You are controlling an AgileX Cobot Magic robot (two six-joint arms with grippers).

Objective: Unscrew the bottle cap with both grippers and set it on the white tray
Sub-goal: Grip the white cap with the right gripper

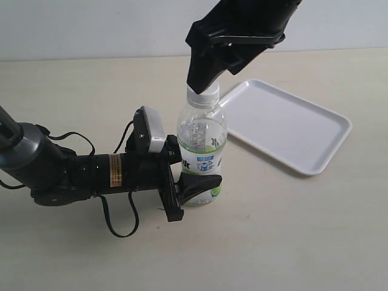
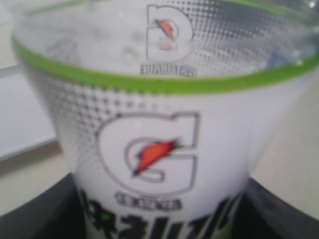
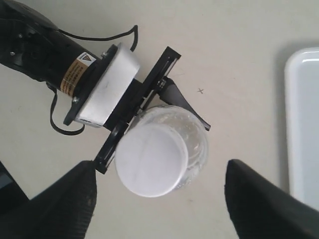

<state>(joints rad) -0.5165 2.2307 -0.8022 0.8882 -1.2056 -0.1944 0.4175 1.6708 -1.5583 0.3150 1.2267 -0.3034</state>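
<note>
Bottle in left gripper (right seemingly agape)

The bottle stands upright on the table, just left of the tray in the exterior view. The left gripper reaches in from the left and is clasped around its lower body. The right gripper hangs directly above the bottle cap, its jaws seemingly spread to either side of it.
</note>
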